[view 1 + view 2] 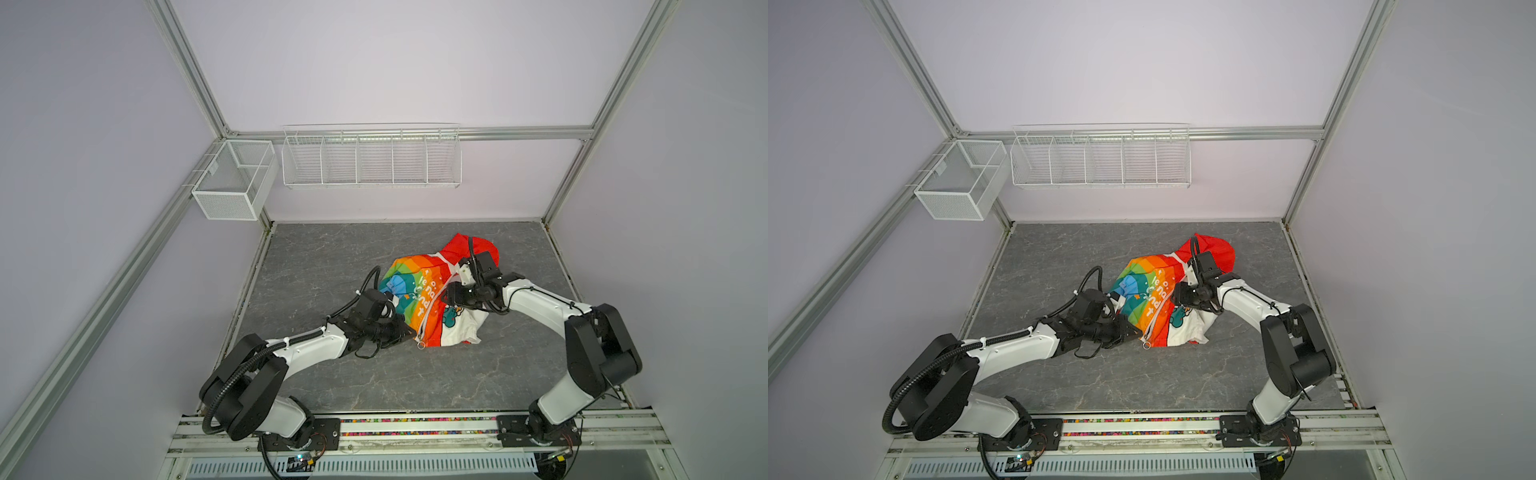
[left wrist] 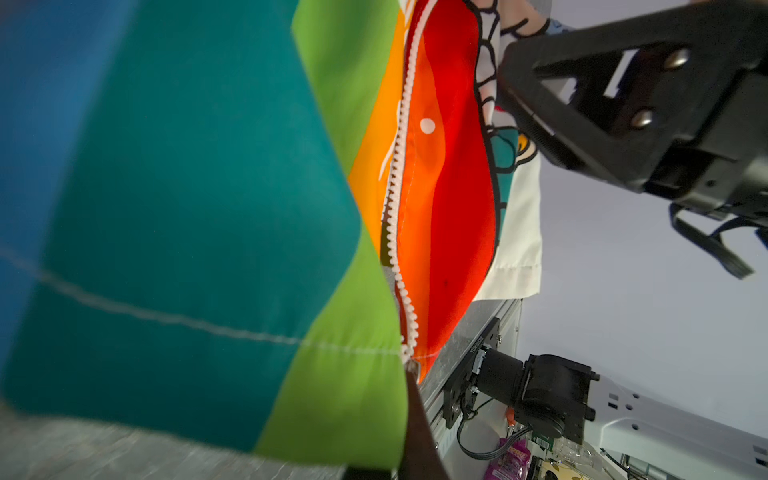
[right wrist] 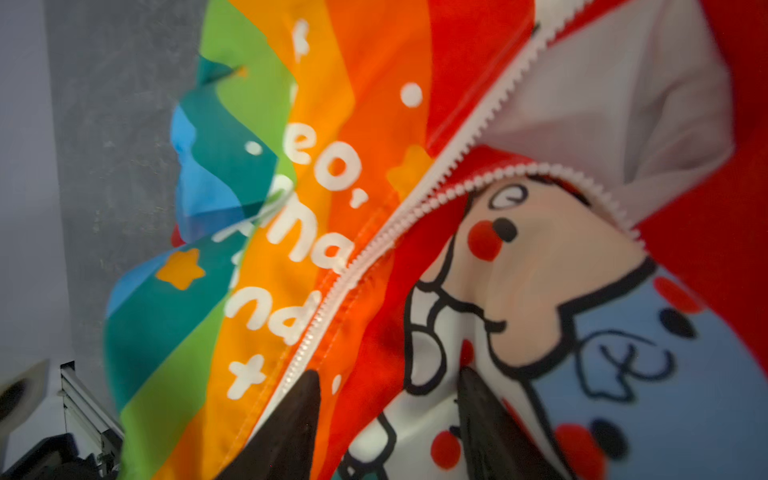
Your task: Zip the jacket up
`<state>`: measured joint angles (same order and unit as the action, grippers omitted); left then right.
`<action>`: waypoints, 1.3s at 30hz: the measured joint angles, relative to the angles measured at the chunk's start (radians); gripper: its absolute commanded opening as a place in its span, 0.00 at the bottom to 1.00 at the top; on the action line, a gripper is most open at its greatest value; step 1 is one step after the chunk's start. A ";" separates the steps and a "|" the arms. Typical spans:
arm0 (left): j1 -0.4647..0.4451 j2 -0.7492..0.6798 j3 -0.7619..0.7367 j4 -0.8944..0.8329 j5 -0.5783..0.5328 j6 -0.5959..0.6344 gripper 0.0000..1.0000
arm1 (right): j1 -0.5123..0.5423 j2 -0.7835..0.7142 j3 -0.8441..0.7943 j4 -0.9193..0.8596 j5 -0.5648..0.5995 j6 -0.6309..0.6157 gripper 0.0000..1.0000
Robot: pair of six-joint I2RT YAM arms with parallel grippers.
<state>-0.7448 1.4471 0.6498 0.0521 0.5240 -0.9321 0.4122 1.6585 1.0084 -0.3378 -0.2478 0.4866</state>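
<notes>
Lilac walls close in a grey, marble-patterned table (image 1: 332,257). On the left wall hangs a mesh box (image 1: 232,178) and on the back wall a long wire rack (image 1: 370,160) of five compartments; we see nothing in them. The jacket (image 1: 419,291) lies crumpled between the two claws. The left claw (image 1: 409,331) is pressed together on the hem of the rainbow half, just beside the lower end of the zipper (image 3: 353,270). From this claw the zipper runs away to the right claw (image 3: 388,411) and onward to the red hood (image 1: 478,245). The right claw stands spread at about the middle of this line, one finger on the teeth, the other on the cartoon half; it pinches nothing that we can see. A metal ring (image 1: 421,345) hangs at the hem, just beside the left claw and well apart from the right one. We judge it to be the pull; then the right claw must come along the zipper toward the left claw.
</notes>
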 measured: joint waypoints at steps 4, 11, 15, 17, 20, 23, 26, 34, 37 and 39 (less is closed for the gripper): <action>0.002 0.000 -0.046 0.043 -0.004 -0.018 0.00 | 0.000 0.039 -0.030 0.046 -0.001 0.021 0.49; 0.005 0.000 -0.072 0.101 -0.006 -0.044 0.00 | 0.000 0.060 -0.047 0.100 -0.006 0.045 0.55; 0.005 0.000 -0.072 0.115 -0.005 -0.051 0.00 | 0.003 0.006 -0.048 0.087 -0.004 0.045 0.63; 0.005 0.000 -0.072 0.119 -0.004 -0.055 0.00 | 0.008 -0.052 -0.048 0.069 0.005 0.040 0.65; 0.005 -0.003 -0.072 0.124 -0.003 -0.055 0.00 | 0.039 -0.163 -0.047 0.045 0.024 0.026 0.64; 0.005 -0.010 -0.075 0.126 -0.003 -0.056 0.00 | 0.103 -0.255 -0.047 0.013 0.046 -0.001 0.58; 0.005 -0.011 -0.077 0.132 -0.003 -0.060 0.00 | 0.180 -0.312 -0.047 -0.024 0.061 -0.018 0.51; 0.005 -0.021 -0.094 0.158 0.000 -0.071 0.00 | 0.394 -0.362 -0.102 -0.046 0.090 -0.008 0.40; 0.005 -0.032 -0.099 0.160 0.002 -0.075 0.00 | 0.452 -0.336 -0.132 -0.030 0.102 -0.005 0.37; 0.005 -0.034 -0.099 0.163 0.005 -0.077 0.00 | 0.479 -0.301 -0.143 -0.022 0.110 -0.004 0.37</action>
<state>-0.7395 1.4132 0.5510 0.2150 0.5289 -1.0096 0.8909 1.3571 0.8654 -0.3595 -0.1375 0.4824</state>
